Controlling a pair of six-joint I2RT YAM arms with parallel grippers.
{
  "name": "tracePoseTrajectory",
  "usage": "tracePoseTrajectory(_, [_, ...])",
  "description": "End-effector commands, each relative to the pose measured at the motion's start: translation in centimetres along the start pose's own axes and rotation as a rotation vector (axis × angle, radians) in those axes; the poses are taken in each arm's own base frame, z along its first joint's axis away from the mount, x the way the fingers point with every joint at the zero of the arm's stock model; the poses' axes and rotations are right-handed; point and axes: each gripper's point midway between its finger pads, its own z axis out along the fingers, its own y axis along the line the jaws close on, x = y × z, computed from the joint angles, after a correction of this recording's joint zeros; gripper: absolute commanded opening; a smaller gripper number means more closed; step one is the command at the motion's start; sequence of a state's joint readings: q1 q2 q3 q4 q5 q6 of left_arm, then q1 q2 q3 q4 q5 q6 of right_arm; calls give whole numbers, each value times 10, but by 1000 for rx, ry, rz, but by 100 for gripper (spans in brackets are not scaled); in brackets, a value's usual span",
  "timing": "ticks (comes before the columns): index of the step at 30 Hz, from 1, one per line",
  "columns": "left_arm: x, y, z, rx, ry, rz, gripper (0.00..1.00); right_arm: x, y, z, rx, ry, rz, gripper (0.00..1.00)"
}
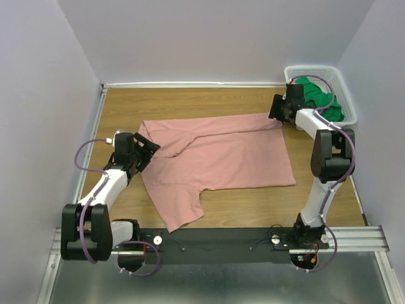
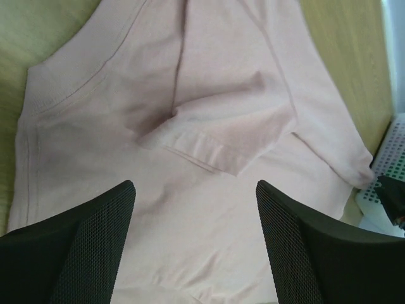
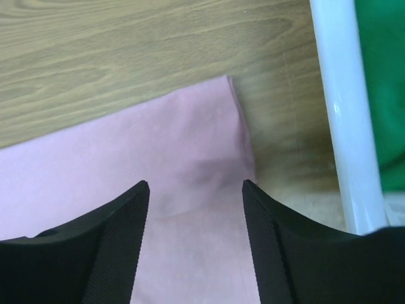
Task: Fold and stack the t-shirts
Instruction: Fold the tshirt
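The dusty-pink t-shirt (image 1: 221, 155) lies flat on the wooden table (image 1: 190, 104), and the green t-shirt (image 1: 319, 95) sits in the white basket (image 1: 313, 68). The left gripper (image 2: 195, 185) over the collar end and the right gripper (image 3: 195, 183) over the far corner both have their jaws spread and empty.

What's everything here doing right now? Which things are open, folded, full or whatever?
pink t-shirt: spread on the table, one sleeve turned in over the body, not folded up.
green t-shirt: crumpled in the basket.
basket: upright at the far right corner, holding the green tee.
left gripper: open, above the pink tee, holding nothing.
right gripper: open, over the pink tee's far right corner.
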State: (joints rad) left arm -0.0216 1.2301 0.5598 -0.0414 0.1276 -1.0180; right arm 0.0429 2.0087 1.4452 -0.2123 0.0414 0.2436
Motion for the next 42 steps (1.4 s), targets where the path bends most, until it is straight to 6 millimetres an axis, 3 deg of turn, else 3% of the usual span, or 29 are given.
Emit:
tracePoseTrajectory(1, [-26, -6, -23, -12, -122, 75, 86, -18, 29, -47, -79, -52, -6, 71])
tracePoseTrajectory(5, [-65, -14, -34, -76, -268, 163, 86, -2, 68, -71, -215, -18, -4, 69])
tracePoseTrajectory(6, [-78, -24, -37, -74, -300, 201, 84, 3, 77, -75, -252, -3, -3, 68])
tracePoseTrajectory(7, [-80, -23, -28, -92, -289, 221, 81, 14, 98, -80, -321, 29, -3, 64])
tracePoseTrajectory(9, [-93, -38, -20, -85, -297, 258, 77, 27, 118, -84, -381, 66, -17, 61])
tracePoseTrajectory(10, [-91, -28, 0, -129, -259, 289, 73, 37, 132, -85, -408, 91, -18, 59])
tracePoseTrajectory(12, [-93, -29, 26, -154, -211, 328, 68, 54, 147, -79, -442, 137, -6, 50])
tracePoseTrajectory(13, [-97, -38, 25, -136, -217, 333, 66, 59, 151, -76, -453, 153, 3, 50])
tracePoseTrajectory(14, [-90, -27, 43, -169, -169, 331, 64, 69, 152, -72, -461, 180, 16, 48])
tracePoseTrajectory(15, [-87, -30, 49, -160, -144, 328, 61, 78, 155, -68, -478, 207, 39, 47])
tracePoseTrajectory(19, [-68, -3, 71, -208, -83, 293, 59, 107, 143, -61, -439, 259, 62, 47])
tracePoseTrajectory(23, [-52, 22, 73, -263, -48, 268, 57, 136, 127, -60, -382, 309, 72, 55])
tracePoseTrajectory(26, [-37, 53, 67, -337, -31, 250, 57, 168, 104, -62, -306, 361, 77, 58])
tracePoseTrajectory(27, [-34, 59, 64, -350, -26, 248, 56, 166, 103, -62, -300, 350, 77, 58])
tracePoseTrajectory(29, [-25, 75, 56, -383, -13, 247, 55, 185, 87, -68, -248, 378, 81, 59])
tracePoseTrajectory(31, [-21, 80, 49, -391, -11, 249, 55, 206, 77, -75, -223, 420, 85, 60])
tracePoseTrajectory(34, [-18, 87, 37, -404, -25, 247, 55, 223, 72, -92, -237, 465, 88, 62])
tracePoseTrajectory(37, [-24, 78, 30, -385, -49, 257, 60, 214, 72, -105, -250, 439, 73, 66])
tracePoseTrajectory(39, [-37, 59, 22, -341, -86, 289, 65, 189, 81, -114, -280, 377, 59, 67])
tracePoseTrajectory(42, [-49, 33, 4, -261, -126, 339, 75, 152, 115, -131, -388, 300, 34, 68])
